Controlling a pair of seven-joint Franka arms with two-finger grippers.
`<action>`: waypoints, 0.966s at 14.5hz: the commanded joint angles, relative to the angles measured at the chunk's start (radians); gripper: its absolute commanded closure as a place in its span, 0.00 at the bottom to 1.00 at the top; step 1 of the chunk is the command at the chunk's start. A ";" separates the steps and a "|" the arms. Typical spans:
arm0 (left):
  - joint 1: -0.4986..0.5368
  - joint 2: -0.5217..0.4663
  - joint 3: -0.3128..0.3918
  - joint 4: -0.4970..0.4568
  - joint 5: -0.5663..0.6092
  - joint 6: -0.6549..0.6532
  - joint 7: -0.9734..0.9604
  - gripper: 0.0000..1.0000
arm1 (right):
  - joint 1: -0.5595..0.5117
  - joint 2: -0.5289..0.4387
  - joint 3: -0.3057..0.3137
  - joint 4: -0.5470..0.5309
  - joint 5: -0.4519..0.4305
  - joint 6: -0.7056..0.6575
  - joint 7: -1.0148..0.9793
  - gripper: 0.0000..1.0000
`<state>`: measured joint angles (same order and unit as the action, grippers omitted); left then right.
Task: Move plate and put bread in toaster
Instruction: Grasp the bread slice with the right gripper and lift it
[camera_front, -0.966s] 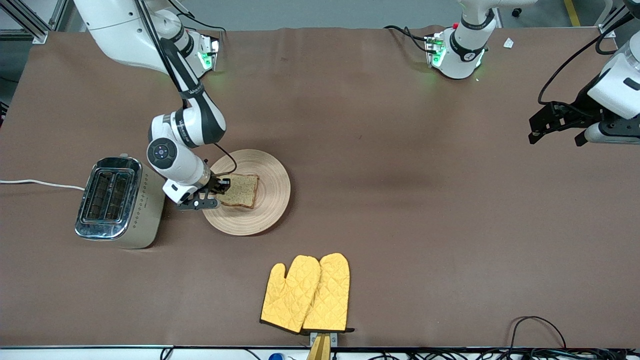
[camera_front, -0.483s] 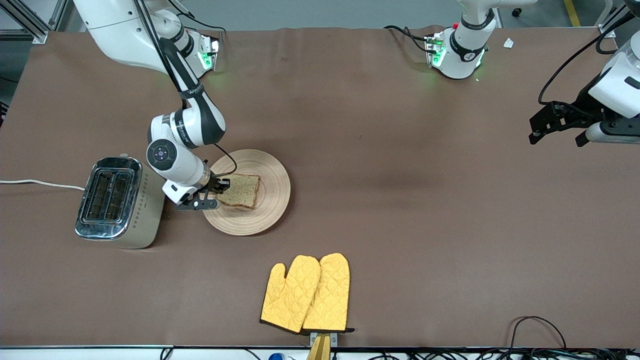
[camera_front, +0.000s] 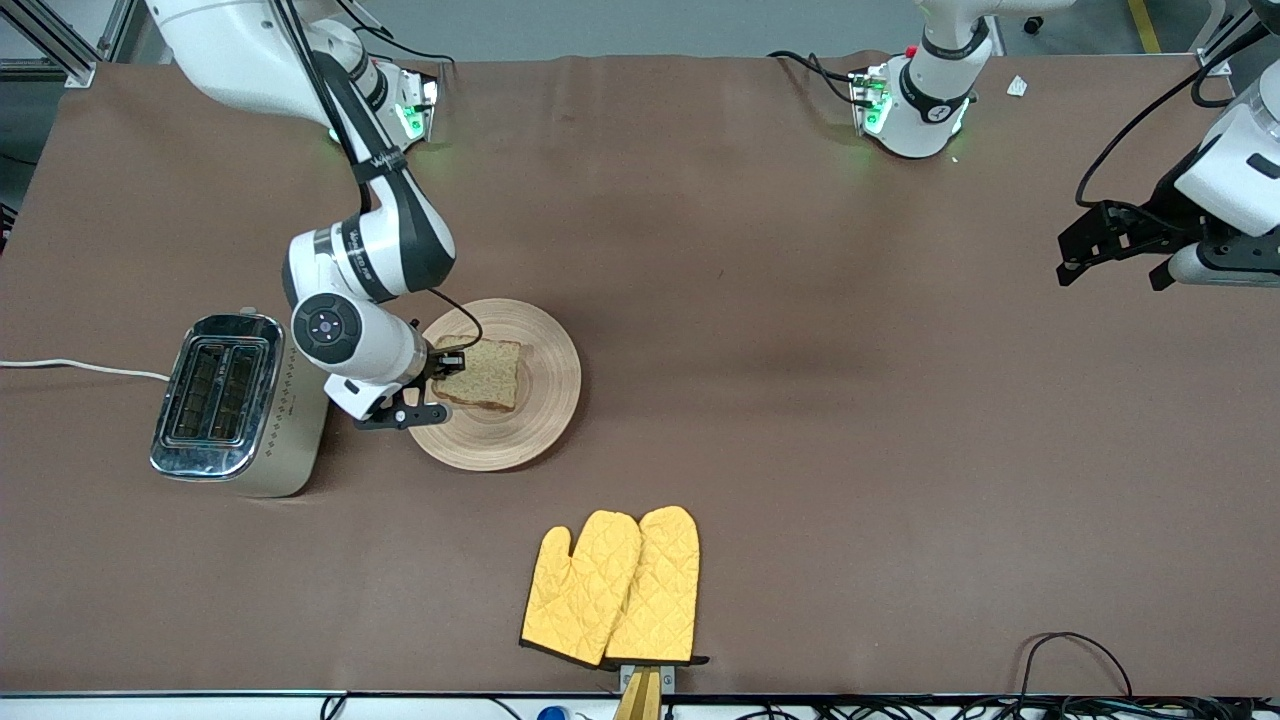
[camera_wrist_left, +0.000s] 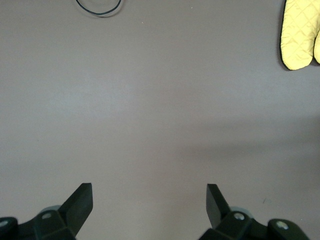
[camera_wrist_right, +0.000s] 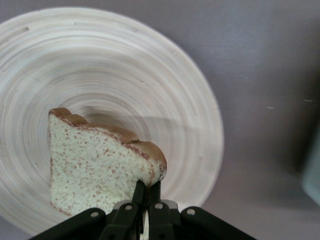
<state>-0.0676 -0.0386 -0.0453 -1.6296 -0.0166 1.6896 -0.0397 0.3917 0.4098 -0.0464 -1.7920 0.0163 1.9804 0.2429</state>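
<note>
The round beige plate (camera_front: 535, 400) lies on the table beside the toaster (camera_front: 235, 405), toward the right arm's end. My right gripper (camera_front: 443, 366) is shut on the edge of the bread (camera_front: 485, 374) and holds it lifted a little over the plate. In the right wrist view the bread (camera_wrist_right: 95, 170) hangs pinched between my fingertips (camera_wrist_right: 148, 189) above the plate (camera_wrist_right: 150, 85). The toaster's two slots face up. My left gripper (camera_front: 1110, 265) is open and empty, held high over the table's left arm end; its view shows only bare table between the fingers (camera_wrist_left: 80, 200).
A pair of yellow oven mitts (camera_front: 615, 585) lies near the front edge of the table, nearer to the camera than the plate; they also show in the left wrist view (camera_wrist_left: 300, 32). The toaster's white cord (camera_front: 80, 368) runs off the table's edge.
My right gripper has risen with the bread, lifting the slice off the plate and tilting it. The plate, toaster and left arm have not moved.
</note>
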 joint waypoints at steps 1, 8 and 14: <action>-0.001 -0.006 -0.001 0.008 0.018 -0.016 -0.016 0.00 | 0.035 -0.009 -0.004 0.172 -0.119 -0.219 0.099 1.00; -0.003 -0.009 -0.002 0.010 0.020 -0.021 -0.011 0.00 | 0.151 -0.032 -0.006 0.303 -0.500 -0.509 0.200 1.00; -0.004 -0.009 -0.005 0.024 0.026 -0.034 -0.009 0.00 | 0.191 -0.048 -0.007 0.290 -0.849 -0.679 0.280 1.00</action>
<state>-0.0676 -0.0387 -0.0462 -1.6220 -0.0165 1.6848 -0.0397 0.5744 0.3843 -0.0461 -1.4770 -0.7556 1.3334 0.4906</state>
